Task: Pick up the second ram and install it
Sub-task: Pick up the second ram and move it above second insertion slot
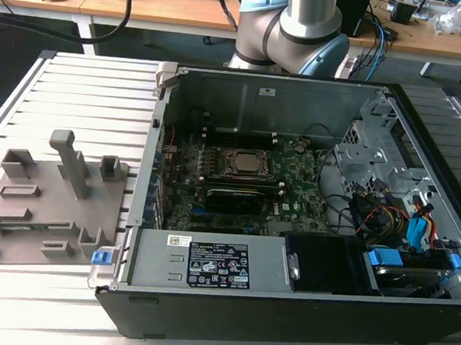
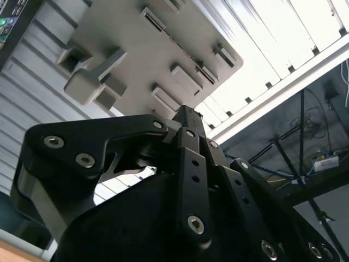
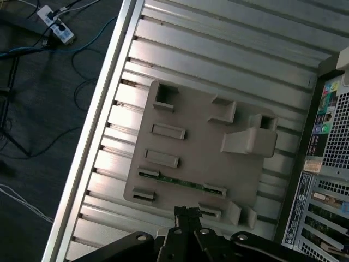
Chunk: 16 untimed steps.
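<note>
second ram (image 3: 180,181) (slotted in grey plate (image 3: 203,155)) lies near end effector (image 3: 187,212).

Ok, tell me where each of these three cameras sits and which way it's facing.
Exterior view: off the arm, raised, across the open computer case from the arm, looking down into the case; the arm shows behind it.
First wrist view: on the arm, looking down at the grey fixture plate with the second ram lying on it; the gripper shows at the edge.
Second wrist view: behind the gripper, looking along it at the fixture plate.
Shared: all three show the fixture plate.
</note>
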{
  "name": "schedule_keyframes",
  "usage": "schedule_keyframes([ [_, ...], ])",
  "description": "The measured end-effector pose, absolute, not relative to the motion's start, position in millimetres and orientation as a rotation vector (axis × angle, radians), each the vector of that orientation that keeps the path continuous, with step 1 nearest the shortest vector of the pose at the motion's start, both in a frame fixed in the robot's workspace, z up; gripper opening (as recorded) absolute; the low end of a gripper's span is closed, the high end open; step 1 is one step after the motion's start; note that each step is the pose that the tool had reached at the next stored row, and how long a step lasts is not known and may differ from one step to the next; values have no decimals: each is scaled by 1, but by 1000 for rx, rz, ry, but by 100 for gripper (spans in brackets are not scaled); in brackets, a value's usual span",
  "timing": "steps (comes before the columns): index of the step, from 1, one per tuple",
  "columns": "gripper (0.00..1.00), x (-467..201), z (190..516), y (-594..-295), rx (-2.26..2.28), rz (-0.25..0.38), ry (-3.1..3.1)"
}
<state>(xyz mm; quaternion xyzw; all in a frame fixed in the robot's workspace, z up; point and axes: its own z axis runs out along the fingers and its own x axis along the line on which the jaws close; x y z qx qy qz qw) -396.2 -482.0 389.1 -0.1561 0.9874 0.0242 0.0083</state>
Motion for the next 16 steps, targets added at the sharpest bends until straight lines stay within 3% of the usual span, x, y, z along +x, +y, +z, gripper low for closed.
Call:
schedule_keyframes([
  [16, 11, -396, 389, -482, -936, 79, 2988],
])
